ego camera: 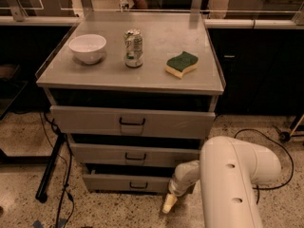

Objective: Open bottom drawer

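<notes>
1. Speckled stone floor [118,213] fills the near edge of my view, with dark cables [64,198] trailing across it on the left.
2. Closest to me, the robot's thick white arm [235,184] comes in from the lower right and bends down toward the floor.
3. Its hand [169,204] hangs low at the end of the arm, just in front of the right end of the lowest drawer front and close to the floor. I cannot tell whether it is open or closed, and it grips nothing that I can see.
4. Left of the hand is the bottom drawer [109,183], with its small dark pull [138,185] at the centre, apart from the hand. A dark gap shows above its front.
5. Above it sit the middle drawer [104,154] and then the tall top drawer [90,120].
6. On the grey table [156,77] stand a white bowl [88,47] at the left, a drink can [134,48] upright in the middle, and a green-and-yellow sponge [182,64] at the right, all apart from one another.
7. Behind the table runs a dark counter front [256,70].
</notes>
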You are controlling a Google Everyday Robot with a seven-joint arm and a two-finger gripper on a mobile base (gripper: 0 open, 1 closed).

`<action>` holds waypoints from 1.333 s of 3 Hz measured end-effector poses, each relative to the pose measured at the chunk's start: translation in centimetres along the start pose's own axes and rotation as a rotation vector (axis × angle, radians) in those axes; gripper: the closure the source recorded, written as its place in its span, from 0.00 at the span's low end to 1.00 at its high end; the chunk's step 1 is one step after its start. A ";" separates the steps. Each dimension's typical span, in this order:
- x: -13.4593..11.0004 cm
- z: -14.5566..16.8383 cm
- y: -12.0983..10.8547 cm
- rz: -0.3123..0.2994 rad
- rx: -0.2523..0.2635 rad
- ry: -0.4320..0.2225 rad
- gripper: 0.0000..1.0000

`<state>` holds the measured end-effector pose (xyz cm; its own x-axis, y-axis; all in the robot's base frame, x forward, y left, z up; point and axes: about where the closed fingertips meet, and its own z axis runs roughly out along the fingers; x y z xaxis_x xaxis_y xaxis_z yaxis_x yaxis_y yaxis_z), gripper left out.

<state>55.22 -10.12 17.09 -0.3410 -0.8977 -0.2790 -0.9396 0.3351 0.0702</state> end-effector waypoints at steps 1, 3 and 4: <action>1.1 0.6 0.7 0.012 -0.013 0.019 0.00; 2.7 -0.9 3.9 -0.019 -0.070 0.051 0.00; 2.8 -0.9 3.9 -0.019 -0.070 0.051 0.00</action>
<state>50.59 -11.54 17.45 -0.3223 -0.9177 -0.2323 -0.9452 0.2983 0.1329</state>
